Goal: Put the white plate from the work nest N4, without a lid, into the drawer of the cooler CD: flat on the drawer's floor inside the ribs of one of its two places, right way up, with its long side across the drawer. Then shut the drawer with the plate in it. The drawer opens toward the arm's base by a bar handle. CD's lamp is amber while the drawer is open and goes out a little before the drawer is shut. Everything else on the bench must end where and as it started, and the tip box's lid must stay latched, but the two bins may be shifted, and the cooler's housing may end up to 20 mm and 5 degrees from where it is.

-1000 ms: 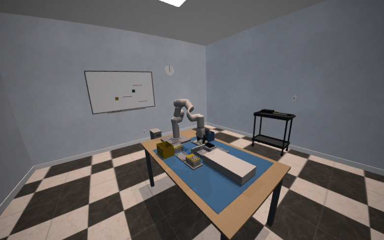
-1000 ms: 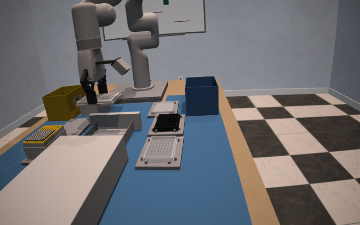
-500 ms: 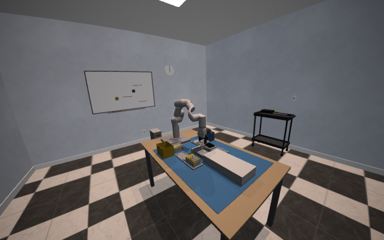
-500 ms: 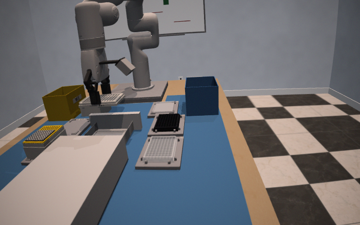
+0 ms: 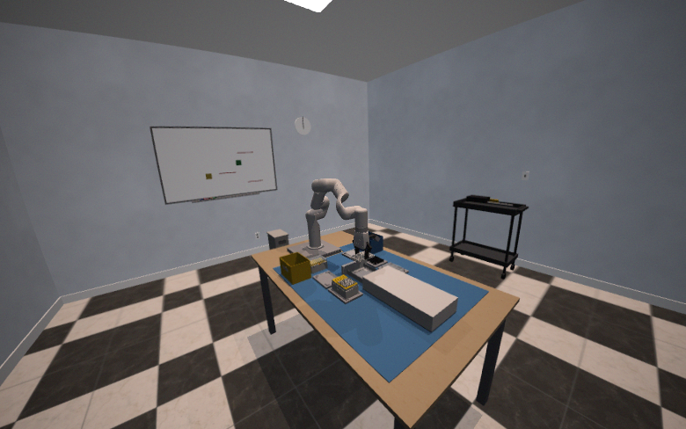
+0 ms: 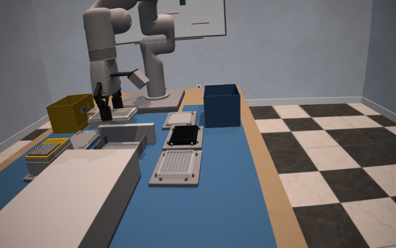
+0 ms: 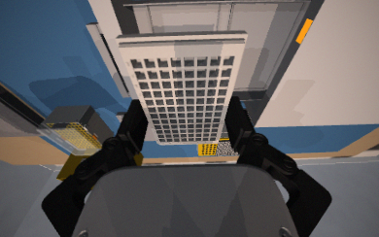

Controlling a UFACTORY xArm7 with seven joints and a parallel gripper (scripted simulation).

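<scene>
Exterior view, nearest first: the cooler fills the lower left of the desk, a long pale block on the blue mat. At its far end the drawer stands pulled out, its front panel across the way toward the arm's base. Left of the cooler sits the tip box with a yellow rim. Right of the drawer three nests lie in a row: a clear plate nearest, a black plate next, and a flat pale one beyond. A blue bin stands just past those, near the desk's right edge; a yellow bin stands at the far left.

Beyond the drawer front the pincer holds the white plate by its long sides, level and right way up, above the desk between the yellow bin and the drawer. In the wrist view the black fingers clamp the plate's near end, and the open drawer shows past its far end, with an amber lamp on the cooler at right.

The arm's base plate lies furthest back.
</scene>
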